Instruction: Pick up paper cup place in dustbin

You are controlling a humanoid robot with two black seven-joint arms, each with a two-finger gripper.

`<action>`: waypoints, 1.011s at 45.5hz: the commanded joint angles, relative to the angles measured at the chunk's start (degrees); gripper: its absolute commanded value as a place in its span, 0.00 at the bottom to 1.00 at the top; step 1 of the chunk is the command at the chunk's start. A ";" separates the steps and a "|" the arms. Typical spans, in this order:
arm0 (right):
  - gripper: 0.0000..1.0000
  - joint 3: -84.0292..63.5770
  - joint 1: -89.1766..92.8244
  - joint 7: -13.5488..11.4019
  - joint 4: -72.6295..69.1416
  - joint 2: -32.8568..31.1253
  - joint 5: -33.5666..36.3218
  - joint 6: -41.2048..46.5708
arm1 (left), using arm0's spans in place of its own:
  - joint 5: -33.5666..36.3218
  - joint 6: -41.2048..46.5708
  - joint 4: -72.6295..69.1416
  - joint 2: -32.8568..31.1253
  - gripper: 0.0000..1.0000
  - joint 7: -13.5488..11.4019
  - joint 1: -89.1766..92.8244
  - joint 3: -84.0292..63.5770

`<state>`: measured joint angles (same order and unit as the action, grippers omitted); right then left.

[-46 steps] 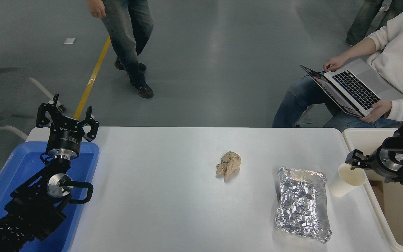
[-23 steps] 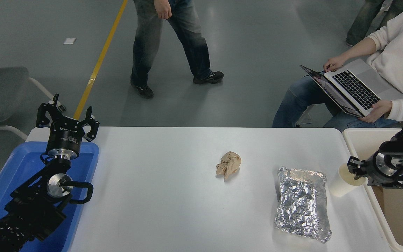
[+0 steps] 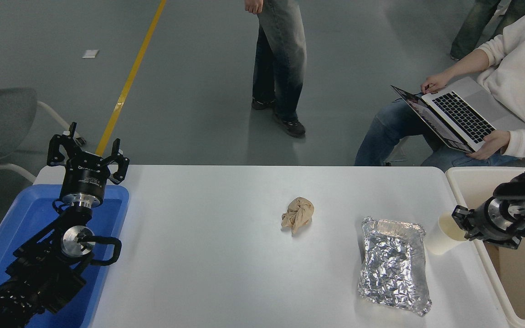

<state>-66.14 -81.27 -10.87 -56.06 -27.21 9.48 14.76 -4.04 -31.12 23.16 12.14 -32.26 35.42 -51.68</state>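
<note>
The paper cup stands on the white table near its right edge, just right of the foil tray. My right gripper comes in from the right edge and sits at the cup's rim, covering the right part of its mouth. The dustbin, a large beige tub, stands right of the table, under the right arm. My left gripper is parked open and empty over the blue tray at the lower left.
A crinkled silver foil tray lies left of the cup. A crumpled brown paper ball lies mid-table. A blue tray sits at the left. A seated person with a laptop and a walking person are beyond the far edge.
My right gripper has moved down and slightly left onto the cup's rim. The cup has shifted a little to the left. The person at the far side has walked to the right.
</note>
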 commanded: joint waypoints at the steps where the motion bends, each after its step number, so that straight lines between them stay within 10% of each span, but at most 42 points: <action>1: 0.00 -2.06 -5.12 0.06 -2.56 -2.58 0.36 1.32 | 0.00 0.01 0.04 0.08 0.99 0.00 0.00 0.00; 27: 0.00 -13.40 -47.75 0.06 -14.52 -5.49 -5.27 30.24 | 0.00 0.01 0.04 0.08 0.99 0.00 0.00 0.00; 46: 0.00 -13.40 -60.68 0.06 -14.52 -5.66 -7.46 30.24 | 0.00 0.01 -0.05 -0.01 0.99 0.00 0.00 0.09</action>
<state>-79.26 -135.07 -10.81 -70.19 -32.80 3.66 43.34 -4.05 -31.11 23.15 12.18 -32.25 35.42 -51.65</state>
